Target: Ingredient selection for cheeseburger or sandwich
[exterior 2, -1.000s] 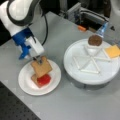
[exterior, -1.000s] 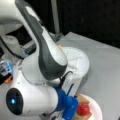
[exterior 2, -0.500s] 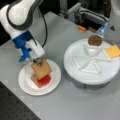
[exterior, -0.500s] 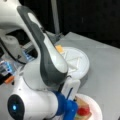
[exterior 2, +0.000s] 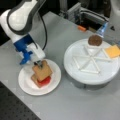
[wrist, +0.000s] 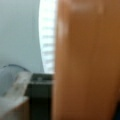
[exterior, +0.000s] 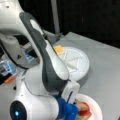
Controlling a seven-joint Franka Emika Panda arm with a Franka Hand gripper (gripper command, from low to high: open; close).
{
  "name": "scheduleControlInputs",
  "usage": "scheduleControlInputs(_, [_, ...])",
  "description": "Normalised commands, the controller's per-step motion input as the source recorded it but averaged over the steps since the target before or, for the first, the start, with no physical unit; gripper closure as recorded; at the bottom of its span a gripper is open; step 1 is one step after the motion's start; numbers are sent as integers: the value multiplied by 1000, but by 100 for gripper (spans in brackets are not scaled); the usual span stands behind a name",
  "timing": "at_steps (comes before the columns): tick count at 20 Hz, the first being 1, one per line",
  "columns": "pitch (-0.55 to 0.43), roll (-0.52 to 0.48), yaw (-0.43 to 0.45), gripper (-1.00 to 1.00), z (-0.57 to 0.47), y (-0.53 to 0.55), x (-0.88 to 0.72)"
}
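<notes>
1. The gripper (exterior 2: 38,63), lower left in a front view, gripped the tan-brown toast square (exterior 2: 42,70) atop the sandwich stack (exterior 2: 41,75) on the small white paper plate (exterior 2: 27,85).
2. Judged step: topping the stack; release needs it seated flat.
3. The dark brown patty (exterior 2: 95,40) and yellow cheese square (exterior 2: 113,51) lay upper right.

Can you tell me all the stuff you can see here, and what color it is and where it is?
Toast square: 1 on top, tan-brown, tilted on the stack; it fills the right half of the wrist view.
Sandwich stack: 1, toast base with red tomato showing, on the small plate.
Small plate: 1, white, a front view's bottom left.
Divided tray: 1, white, round, a front view's right.
Patty: 1, dark brown, at the tray's far edge.
Cheese square: 1, yellow, on the tray's right edge.
Table: 1, grey.
Orange bit: 1, at the back of the table; cannot tell what it is.
Arm: 1, white and grey, above the small plate.
End effector: 1, blue mount, at the top toast.
</notes>
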Motion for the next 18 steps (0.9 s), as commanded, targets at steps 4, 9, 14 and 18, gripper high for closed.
scheduleControlInputs(4, [-114, 205, 104, 100, -56, -137, 346])
scheduleControlInputs(9, [-109, 207, 108, 100, -52, -210, 313])
scheduleControlInputs(14, [-84, 213, 123, -100, -30, -210, 249])
scheduleControlInputs(18, [-83, 225, 136, -100, -39, -188, 239])
